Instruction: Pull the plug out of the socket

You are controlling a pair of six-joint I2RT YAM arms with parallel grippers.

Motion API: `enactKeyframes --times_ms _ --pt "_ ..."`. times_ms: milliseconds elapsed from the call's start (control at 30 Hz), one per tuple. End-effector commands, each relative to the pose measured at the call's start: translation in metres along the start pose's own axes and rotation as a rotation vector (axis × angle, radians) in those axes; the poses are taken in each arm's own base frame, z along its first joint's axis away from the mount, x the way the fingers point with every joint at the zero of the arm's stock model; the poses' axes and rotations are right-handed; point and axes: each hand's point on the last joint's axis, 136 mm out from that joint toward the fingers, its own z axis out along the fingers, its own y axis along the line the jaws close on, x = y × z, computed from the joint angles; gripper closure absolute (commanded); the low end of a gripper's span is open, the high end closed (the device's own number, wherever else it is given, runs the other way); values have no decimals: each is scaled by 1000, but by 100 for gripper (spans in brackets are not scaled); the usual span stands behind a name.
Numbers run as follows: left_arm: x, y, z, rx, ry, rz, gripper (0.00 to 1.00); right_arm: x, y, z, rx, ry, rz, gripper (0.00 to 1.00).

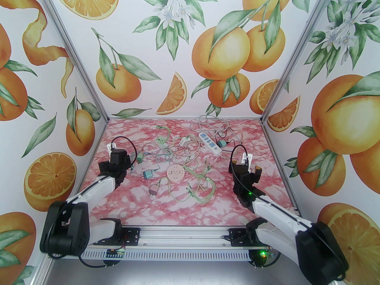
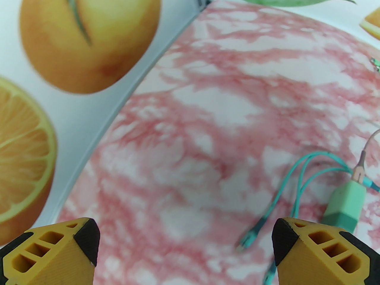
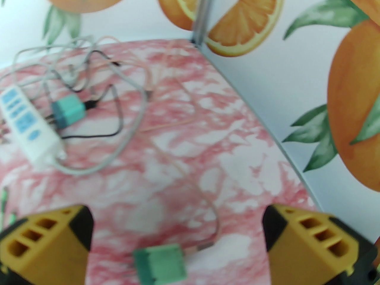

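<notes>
A white plastic power strip (image 1: 210, 142) is lying toward the far right corner of the bench (image 1: 142, 200). It is long and slab-shaped, with blue socket faces, and the bench's glossy surface is showing pink-and-white marbling. A boxy teal plug (image 1: 221, 143) is resting just beside the strip's right side, with a black lead running from it. Whether the two are touching I cannot tell. A round peach socket disc (image 1: 176, 171) is sitting mid-bench among thin, looping green and grey cables (image 1: 173, 153). Walls (image 1: 178, 25) printed with oranges, leaves and blossom are enclosing the bench on three sides, with aluminium posts (image 1: 72, 49) rising from the far corners.

The right gripper (image 3: 178, 233) is hovering near the right edge, its yellow, black-tipped fingers spread wide and grasping nothing — the teal plug is lying well beyond them, toward the far edge and to their left. A blurred green block plug (image 3: 160, 264) is lying on the bench low between those fingers. The left gripper (image 2: 185, 236) is likewise spread wide and empty by the left edge — a mint-green charger (image 2: 344, 203) is lying just beside its right finger.
</notes>
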Motion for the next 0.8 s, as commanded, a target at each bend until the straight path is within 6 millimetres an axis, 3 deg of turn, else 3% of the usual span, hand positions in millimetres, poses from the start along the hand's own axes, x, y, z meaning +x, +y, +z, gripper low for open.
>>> enactKeyframes --times_ms 0,133,267,333,433,533,767 --pt "-33 -21 9 86 -183 -13 0 -27 4 17 -23 -76 89 0" --pt "-50 -43 13 184 -281 7 0 -38 15 36 -110 -124 95 0" --pt "-48 -68 19 256 -294 79 0 -39 16 54 -150 -123 156 0" --pt "-46 -71 14 293 -314 82 0 -36 18 58 -170 -150 181 0" --pt "-43 -75 9 354 -348 78 0 -30 41 53 -300 -166 122 0" --pt "-35 -82 8 414 -379 89 0 -28 39 51 -306 -220 143 0" --pt "-36 -82 8 412 -386 90 0 -25 62 61 -381 -130 70 0"
